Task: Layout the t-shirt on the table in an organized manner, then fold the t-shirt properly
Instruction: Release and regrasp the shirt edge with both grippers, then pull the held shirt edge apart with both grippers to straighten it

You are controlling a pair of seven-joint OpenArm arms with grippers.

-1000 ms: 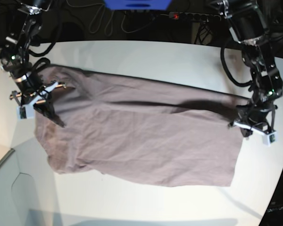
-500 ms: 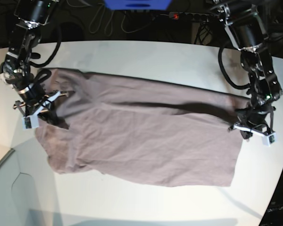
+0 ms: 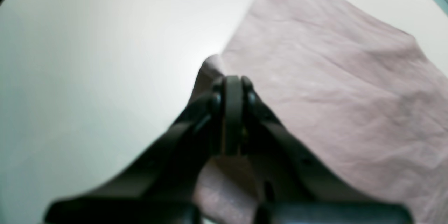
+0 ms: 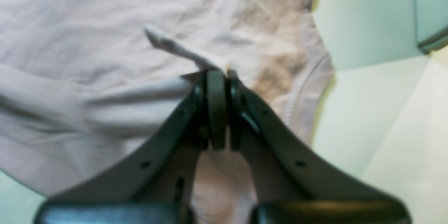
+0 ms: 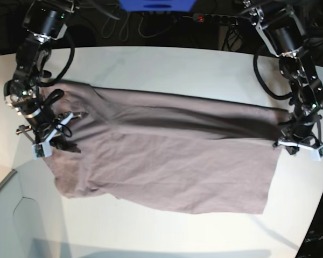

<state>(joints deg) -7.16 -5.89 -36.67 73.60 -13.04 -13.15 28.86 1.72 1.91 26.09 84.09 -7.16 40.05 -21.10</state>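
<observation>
Both wrist pictures are blurred, so the weave of the t-shirt (image 3: 336, 87) cannot be read there. The left gripper (image 3: 232, 87) hides the cloth edge between its closed tips, and the right gripper (image 4: 217, 77) hides the fold it pinches. In the base view, the table (image 5: 167, 64) is cut off at the near and right edges.

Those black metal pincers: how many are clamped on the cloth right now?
2. The left pincer pinches the mauve-brown fabric t-shirt at its hem corner; the right pincer pinches a fold near the ribbed neckline end.
</observation>
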